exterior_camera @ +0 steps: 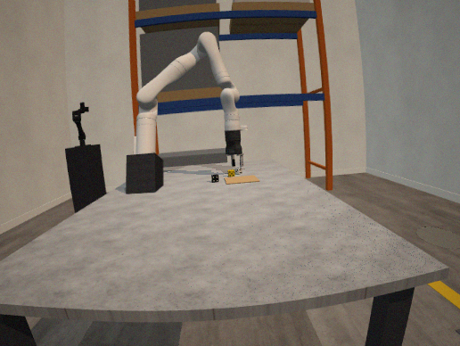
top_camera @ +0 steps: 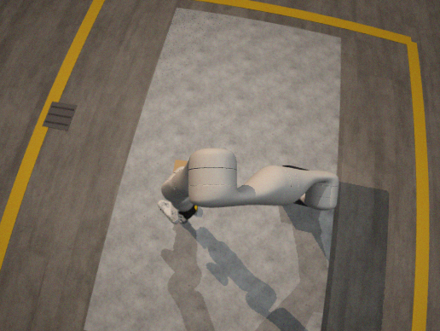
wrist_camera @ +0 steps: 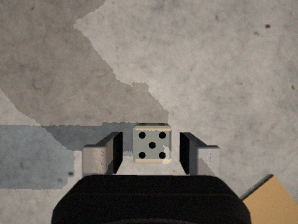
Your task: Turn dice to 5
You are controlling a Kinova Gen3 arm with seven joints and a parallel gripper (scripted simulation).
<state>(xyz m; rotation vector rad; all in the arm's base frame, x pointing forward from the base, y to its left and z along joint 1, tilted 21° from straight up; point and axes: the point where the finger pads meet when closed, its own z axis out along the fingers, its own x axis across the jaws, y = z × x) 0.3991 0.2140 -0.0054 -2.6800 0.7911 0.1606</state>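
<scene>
The white die (wrist_camera: 152, 145) (exterior_camera: 239, 169) lies on the bare table top with five pips facing the wrist camera. My gripper (wrist_camera: 151, 146) (exterior_camera: 236, 161) (top_camera: 172, 211) is open and reaches straight down, one finger on each side of the white die with a gap on both sides. The tan mat (wrist_camera: 272, 200) (exterior_camera: 245, 179) (top_camera: 179, 163) lies just beside it, and the white die is off the mat. The yellow die (exterior_camera: 231, 173) (top_camera: 195, 207) sits near the mat's back edge. The black die (exterior_camera: 215, 177) lies on the table left of the mat. The arm hides most of this in the overhead view.
A black box (exterior_camera: 143, 173) stands at the arm's base, left of the dice. A black pedestal with a small robot arm stands off the table's left side. An orange and blue shelf rack (exterior_camera: 312, 89) stands behind the table.
</scene>
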